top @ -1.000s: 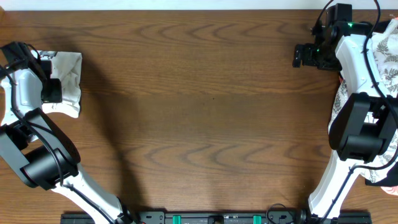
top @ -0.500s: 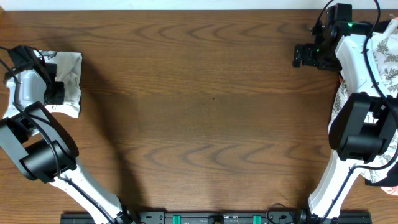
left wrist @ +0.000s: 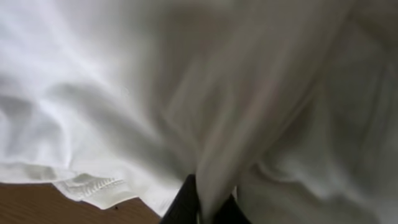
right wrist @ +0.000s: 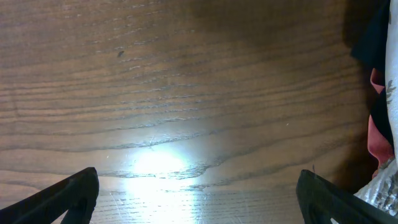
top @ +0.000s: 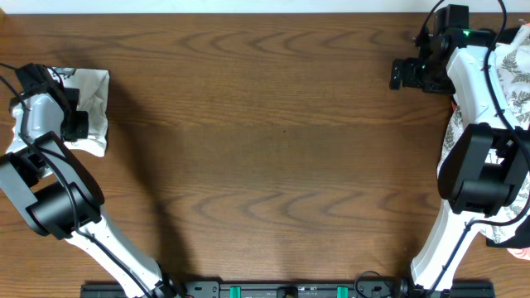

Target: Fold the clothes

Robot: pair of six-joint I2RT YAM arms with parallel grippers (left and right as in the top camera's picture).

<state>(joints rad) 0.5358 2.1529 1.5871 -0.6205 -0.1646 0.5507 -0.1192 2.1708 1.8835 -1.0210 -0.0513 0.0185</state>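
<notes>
The clothes, a crumpled white T-shirt [top: 93, 103], lie bunched at the table's far left edge. My left gripper [top: 76, 124] is down on the bundle and shut on a fold of it. In the left wrist view the white cloth [left wrist: 124, 93] fills the frame, a ridge of it pinched between the two dark fingertips [left wrist: 185, 204] of the left gripper [left wrist: 208, 210]. A stitched hem [left wrist: 87, 185] lies on the wood. My right gripper [top: 397, 74] hovers at the back right, far from the shirt. It stands wide open over bare wood, as the right wrist view shows [right wrist: 199, 199].
A white cloth with grey leaf print [top: 520, 79] hangs at the table's right edge behind the right arm. Dark and red fabric [right wrist: 378, 134] shows at the right of the right wrist view. Brown wooden table [top: 273, 149] stretches between the arms.
The left gripper has closed on a fold of the white shirt and moved slightly down. The right arm has not moved.
</notes>
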